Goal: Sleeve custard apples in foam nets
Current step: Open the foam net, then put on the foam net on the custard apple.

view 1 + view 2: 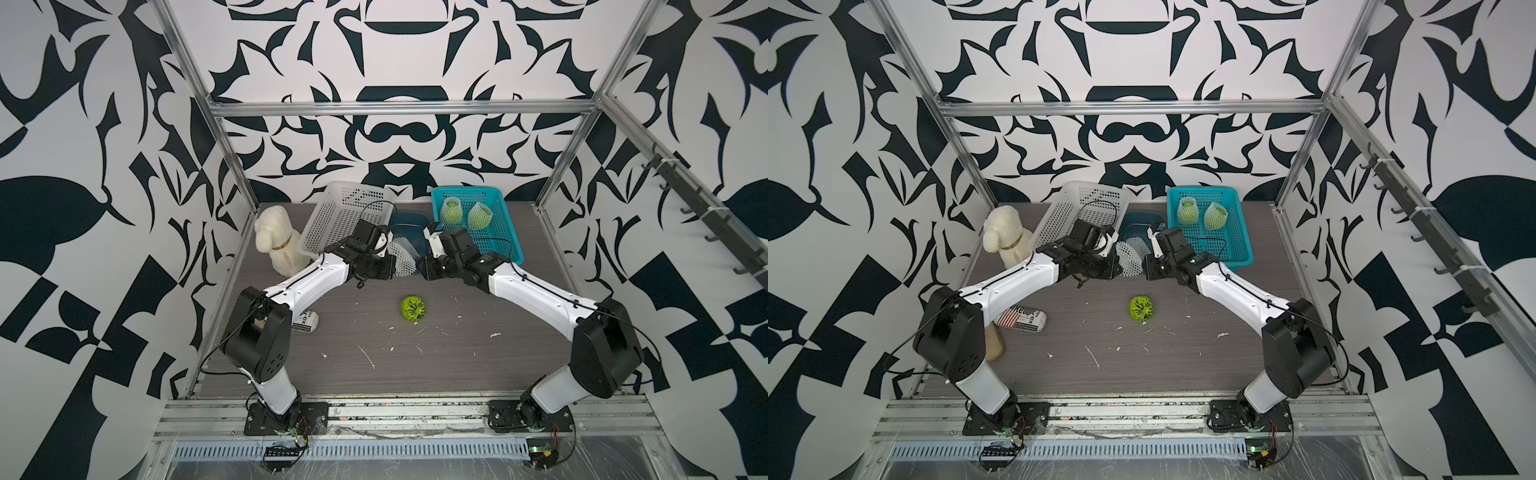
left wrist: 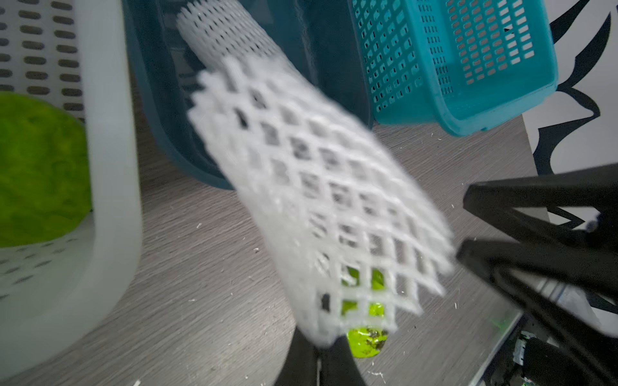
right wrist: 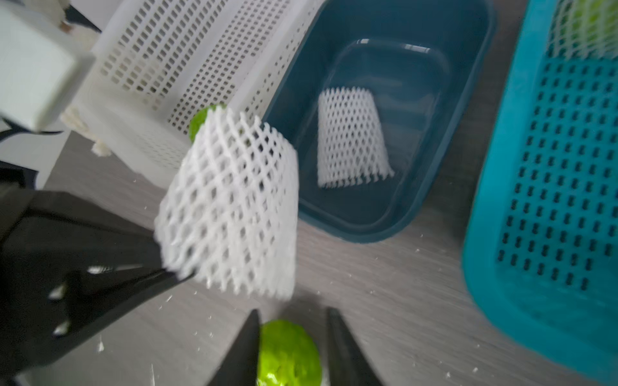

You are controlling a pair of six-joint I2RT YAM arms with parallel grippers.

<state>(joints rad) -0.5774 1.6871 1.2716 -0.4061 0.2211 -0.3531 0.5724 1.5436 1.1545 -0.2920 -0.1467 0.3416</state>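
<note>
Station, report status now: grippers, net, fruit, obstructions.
Left gripper shut on white foam mesh net, held clear of table. Right gripper open, empty. Bare green bumpy custard apple loose on grey table, nearside of both grippers. Nothing between net and apple.

Foam net (image 3: 230,200) is soft mesh; tub (image 3: 465,60) glossy smooth plastic; counter (image 1: 457,365) matt grey woodgrain; custard apple (image 1: 413,308) bumpy-skinned.

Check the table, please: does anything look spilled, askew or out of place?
Yes. White scraps lie scattered over the table, likely torn foam. One bare custard apple sits alone mid-table, outside any basket. The white basket at the back looks turned askew, not tipped.
</note>
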